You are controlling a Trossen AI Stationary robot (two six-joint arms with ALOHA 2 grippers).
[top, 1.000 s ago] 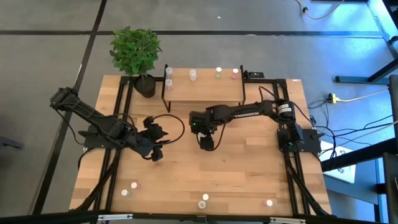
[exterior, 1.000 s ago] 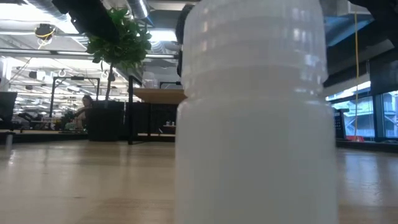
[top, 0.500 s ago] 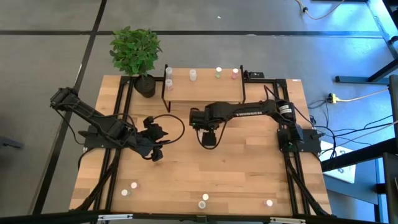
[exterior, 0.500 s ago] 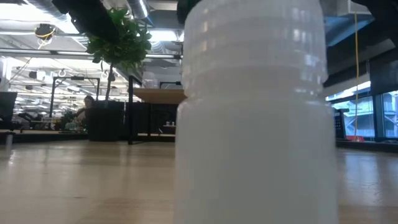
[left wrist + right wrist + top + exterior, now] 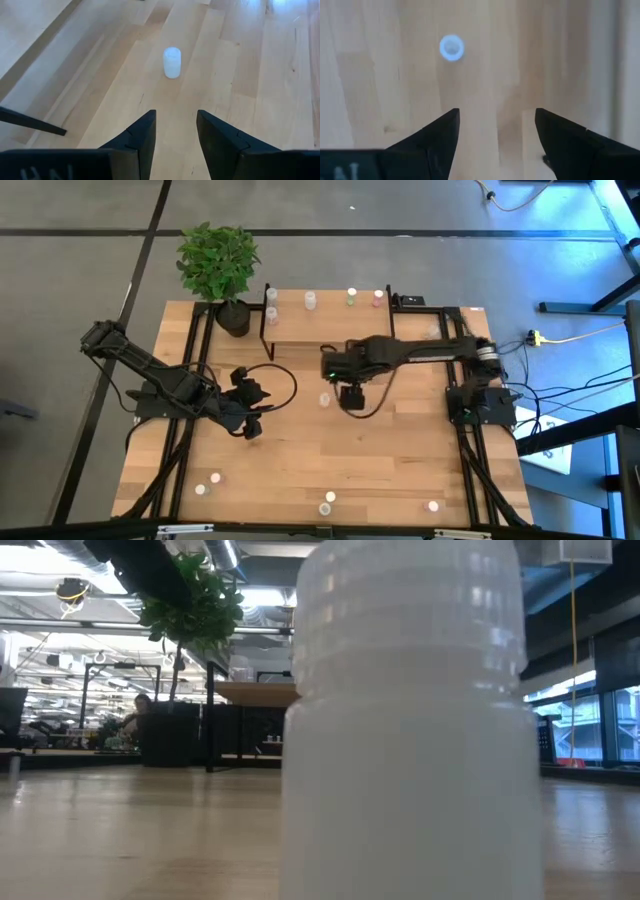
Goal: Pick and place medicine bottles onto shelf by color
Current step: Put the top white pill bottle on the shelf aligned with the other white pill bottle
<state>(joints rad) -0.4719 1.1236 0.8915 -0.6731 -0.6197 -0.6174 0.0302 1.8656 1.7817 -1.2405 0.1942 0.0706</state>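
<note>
The room is seen as grey floor crossed by dark lines around the rig; in the low view, ceiling lights, pipes and distant furniture are visible beyond the table edge.

The light-wood table [image 5: 300, 450] is laid in lengthwise planks and bordered by black frame rails. At its far edge the shelf [image 5: 330, 320] is set, with a potted plant [image 5: 218, 265] just beside it.

Five medicine bottles are stood along the shelf's far side: three whitish [image 5: 271, 295], one green-capped [image 5: 351, 297], one pink-capped [image 5: 378, 298]. One whitish bottle [image 5: 325, 399] is stood on the table mid-surface. Five more are spaced along the near edge [image 5: 328, 502]; one of these fills the low view [image 5: 410, 720].

The right gripper [image 5: 350, 397] is being raised near the mid-table bottle, fingers part open, nothing held. The left gripper [image 5: 250, 425] is parked left of centre, fingers partly apart, empty; a white bottle [image 5: 171, 62] is seen ahead of it.
</note>
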